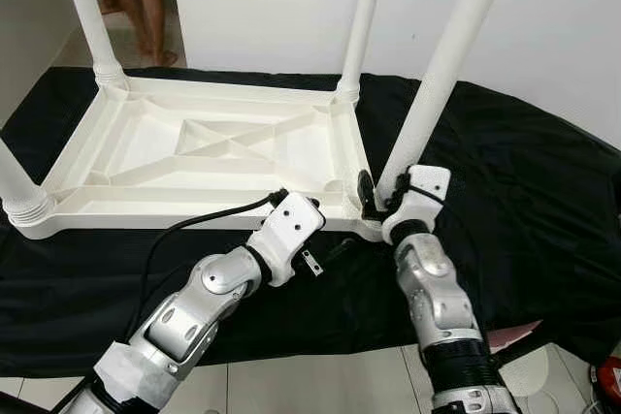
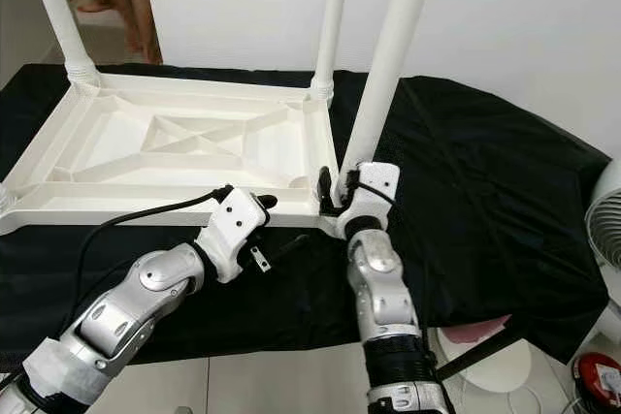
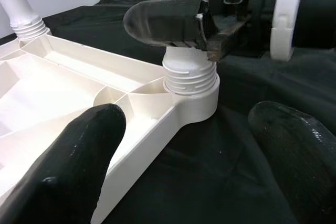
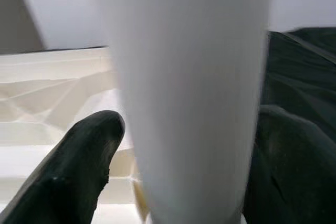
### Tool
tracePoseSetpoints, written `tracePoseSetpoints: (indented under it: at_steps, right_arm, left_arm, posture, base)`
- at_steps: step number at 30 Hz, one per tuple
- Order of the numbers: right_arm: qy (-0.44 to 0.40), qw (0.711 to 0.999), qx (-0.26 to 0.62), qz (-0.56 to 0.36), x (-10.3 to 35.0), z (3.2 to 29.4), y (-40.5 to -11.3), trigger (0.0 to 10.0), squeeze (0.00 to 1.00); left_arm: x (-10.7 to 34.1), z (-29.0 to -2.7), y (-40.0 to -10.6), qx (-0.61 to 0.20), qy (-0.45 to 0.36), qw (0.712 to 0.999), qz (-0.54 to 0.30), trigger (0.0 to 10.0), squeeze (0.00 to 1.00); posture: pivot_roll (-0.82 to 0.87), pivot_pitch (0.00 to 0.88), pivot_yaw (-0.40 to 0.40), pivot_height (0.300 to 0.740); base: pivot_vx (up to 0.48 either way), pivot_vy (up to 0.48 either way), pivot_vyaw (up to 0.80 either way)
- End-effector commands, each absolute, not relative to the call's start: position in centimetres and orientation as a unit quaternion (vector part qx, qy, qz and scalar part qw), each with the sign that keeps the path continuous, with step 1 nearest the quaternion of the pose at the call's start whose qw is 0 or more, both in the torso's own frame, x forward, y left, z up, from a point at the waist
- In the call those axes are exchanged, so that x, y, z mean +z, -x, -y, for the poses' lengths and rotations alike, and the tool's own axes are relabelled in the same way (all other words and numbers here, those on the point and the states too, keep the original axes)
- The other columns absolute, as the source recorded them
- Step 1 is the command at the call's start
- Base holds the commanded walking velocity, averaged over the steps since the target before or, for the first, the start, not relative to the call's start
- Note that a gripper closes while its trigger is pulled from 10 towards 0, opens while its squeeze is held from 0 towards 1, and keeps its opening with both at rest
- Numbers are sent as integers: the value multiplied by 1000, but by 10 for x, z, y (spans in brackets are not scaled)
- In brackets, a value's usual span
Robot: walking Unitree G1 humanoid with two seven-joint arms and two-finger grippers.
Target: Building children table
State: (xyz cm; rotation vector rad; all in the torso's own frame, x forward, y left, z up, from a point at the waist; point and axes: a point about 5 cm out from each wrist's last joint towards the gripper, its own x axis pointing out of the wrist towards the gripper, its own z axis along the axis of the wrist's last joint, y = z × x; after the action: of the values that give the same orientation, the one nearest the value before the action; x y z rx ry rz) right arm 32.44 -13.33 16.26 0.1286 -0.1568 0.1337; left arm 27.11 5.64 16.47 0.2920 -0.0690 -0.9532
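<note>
Black cloth [image 1: 543, 191] carries the inverted table top [image 1: 204, 157]. My right end effector [image 1: 376, 203] has its open fingers around the near-corner leg [image 1: 441, 75] just above its socket; my left end effector [image 3: 178, 171] hovers wide beside it. Risk: cross-threading if the leg tilts.

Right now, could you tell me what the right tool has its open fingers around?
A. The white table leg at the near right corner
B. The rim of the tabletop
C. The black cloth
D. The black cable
A: the right tool has its fingers on either side of the white table leg, just above its threaded socket in the upturned tabletop.
</note>
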Motion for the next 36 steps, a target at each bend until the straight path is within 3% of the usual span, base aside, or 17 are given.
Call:
tracePoseSetpoints:
  at_steps: [1,5,6,7,8,18,30,36]
  right_arm:
    - [-62,992,84,77,162,137,-322,10000,1000]
    - [-48,987,131,79,164,144,-319,10000,1000]
    - [-43,985,145,80,165,147,-318,10000,224]
    - [-43,985,145,80,165,147,-318,10000,224]
    - [-39,983,158,81,165,149,-318,10000,35]
    - [19,945,322,53,154,157,-317,10000,0]
    - [64,933,354,25,144,160,-335,10000,0]
    - [57,928,367,29,141,149,-344,10000,0]
  left_arm:
    - [163,-51,-266,-518,-146,842,27,10000,0]
    - [163,-52,-267,-516,-146,844,28,10000,0]
    - [163,-52,-267,-516,-146,844,27,10000,0]
    - [163,-52,-267,-516,-146,844,27,10000,0]
    - [163,-52,-267,-516,-146,844,27,10000,0]
    - [166,-54,-269,-513,-146,845,28,10000,0]
    - [166,-52,-267,-519,-146,842,28,10000,0]
    - [167,-52,-267,-521,-146,840,27,10000,0]
  posture:
    - [73,22,-77,740]
    - [70,24,-79,740]
    - [69,24,-79,740]
    - [69,24,-79,740]
    - [68,27,-78,740]
    - [67,36,-66,740]
    - [74,38,-64,740]
    - [77,42,-58,740]
  base:
    - [0,0,0]
    - [0,0,0]
    - [0,0,0]
    - [0,0,0]
    - [0,0,0]
    - [0,0,0]
    - [0,0,0]
    - [0,0,0]
